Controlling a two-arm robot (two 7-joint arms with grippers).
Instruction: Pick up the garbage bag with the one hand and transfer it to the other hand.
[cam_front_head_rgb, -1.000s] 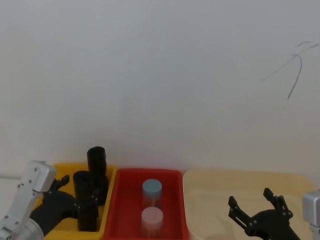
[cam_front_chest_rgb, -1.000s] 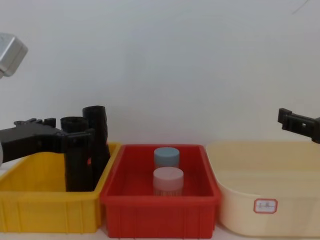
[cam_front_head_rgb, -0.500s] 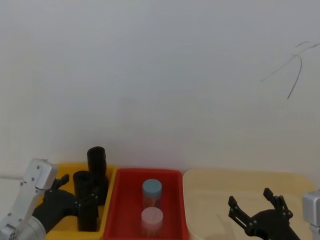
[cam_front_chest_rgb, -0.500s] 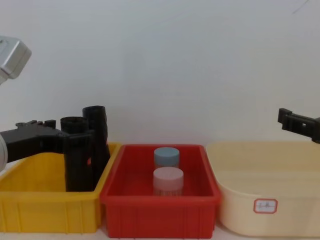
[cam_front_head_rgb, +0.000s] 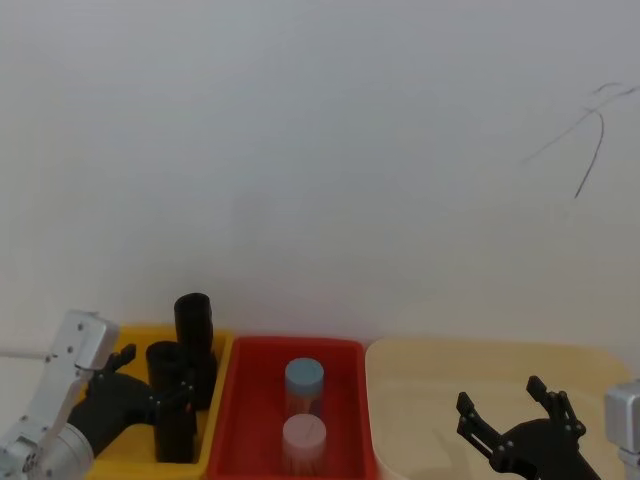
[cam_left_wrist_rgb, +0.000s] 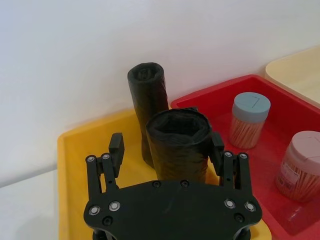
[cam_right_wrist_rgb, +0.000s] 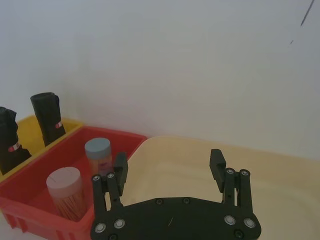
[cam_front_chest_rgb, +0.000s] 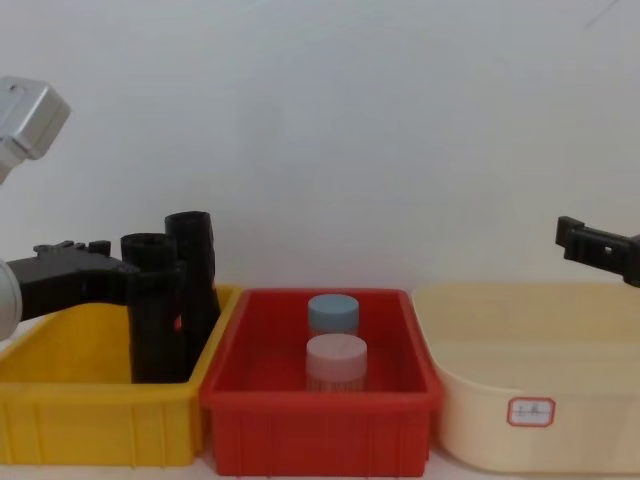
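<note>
Two black crinkly rolls stand upright in the yellow bin (cam_front_head_rgb: 135, 455). The nearer one is the garbage bag (cam_front_head_rgb: 165, 365) (cam_left_wrist_rgb: 179, 145) (cam_front_chest_rgb: 155, 335), and a red-and-white label shows on it in the right wrist view (cam_right_wrist_rgb: 10, 142). My left gripper (cam_front_head_rgb: 178, 400) (cam_left_wrist_rgb: 167, 142) (cam_front_chest_rgb: 165, 278) is open and straddles the bag near its top. One finger rests against the bag's side and the other stands a gap away. My right gripper (cam_front_head_rgb: 500, 392) (cam_right_wrist_rgb: 168, 157) (cam_front_chest_rgb: 568, 232) hovers open and holds nothing over the cream tub (cam_front_head_rgb: 420, 400).
The second black roll (cam_front_head_rgb: 193, 325) (cam_left_wrist_rgb: 147, 95) (cam_front_chest_rgb: 192, 250) stands just behind the bag, against the bin's far corner. A red bin (cam_front_chest_rgb: 320, 405) in the middle holds two lidded jars (cam_front_chest_rgb: 335, 360). The white wall rises close behind all three containers.
My left arm's wrist joint has sunk a little and the gripper has eased slightly back around the bag. The rolls and the right arm have not moved.
</note>
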